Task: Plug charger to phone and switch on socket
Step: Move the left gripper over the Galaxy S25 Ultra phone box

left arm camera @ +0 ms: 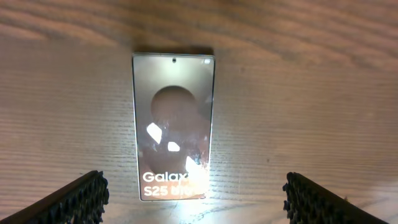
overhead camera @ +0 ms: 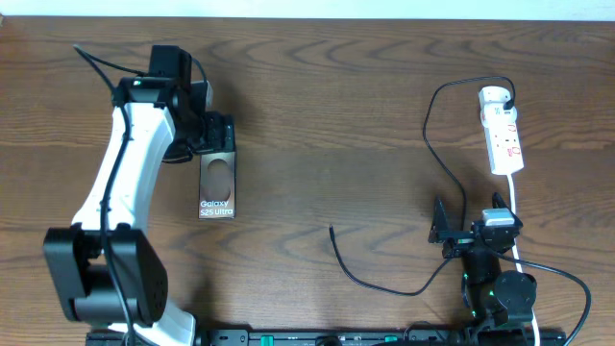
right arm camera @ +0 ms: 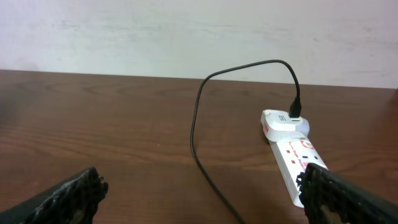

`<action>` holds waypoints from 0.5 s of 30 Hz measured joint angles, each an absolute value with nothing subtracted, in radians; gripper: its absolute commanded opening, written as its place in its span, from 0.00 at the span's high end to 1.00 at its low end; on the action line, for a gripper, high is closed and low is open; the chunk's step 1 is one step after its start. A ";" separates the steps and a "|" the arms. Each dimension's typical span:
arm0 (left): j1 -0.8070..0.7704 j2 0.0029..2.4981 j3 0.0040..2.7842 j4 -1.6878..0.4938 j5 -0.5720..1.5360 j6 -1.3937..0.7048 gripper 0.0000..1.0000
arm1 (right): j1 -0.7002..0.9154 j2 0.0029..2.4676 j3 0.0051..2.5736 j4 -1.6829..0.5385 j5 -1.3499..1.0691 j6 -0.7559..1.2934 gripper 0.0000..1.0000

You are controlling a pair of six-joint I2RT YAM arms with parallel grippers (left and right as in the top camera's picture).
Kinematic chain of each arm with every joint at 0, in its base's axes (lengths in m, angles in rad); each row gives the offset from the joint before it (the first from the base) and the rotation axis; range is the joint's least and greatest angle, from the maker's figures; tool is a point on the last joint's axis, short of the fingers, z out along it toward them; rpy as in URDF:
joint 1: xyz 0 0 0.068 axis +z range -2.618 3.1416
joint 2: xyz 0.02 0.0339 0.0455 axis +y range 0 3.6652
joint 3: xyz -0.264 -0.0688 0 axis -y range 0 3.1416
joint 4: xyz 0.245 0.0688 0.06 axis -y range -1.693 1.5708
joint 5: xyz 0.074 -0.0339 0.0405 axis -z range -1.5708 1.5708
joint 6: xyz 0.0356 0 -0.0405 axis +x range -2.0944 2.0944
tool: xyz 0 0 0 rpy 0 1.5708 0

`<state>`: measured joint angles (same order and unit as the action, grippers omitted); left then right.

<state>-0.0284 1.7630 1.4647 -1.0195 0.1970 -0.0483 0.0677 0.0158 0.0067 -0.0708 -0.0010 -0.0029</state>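
Note:
The phone lies flat on the wooden table, glossy face up, with pale "Galaxy S25 Ultra" lettering; it fills the middle of the left wrist view. My left gripper is open well above the phone's far end, its fingers spread wide at either side. The black charger cable runs from a white adapter in the socket down to its free plug end on the table. My right gripper is open and empty near the table's front edge. In the right wrist view the cable and socket lie ahead.
The socket's white cord runs down past my right arm. A strip of black hardware lines the front edge. A pale wall stands behind the table.

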 measured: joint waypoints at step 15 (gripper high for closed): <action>-0.030 1.805 1.348 -0.952 0.195 -0.022 0.11 | 0.068 0.015 0.007 -0.071 0.000 -0.003 0.00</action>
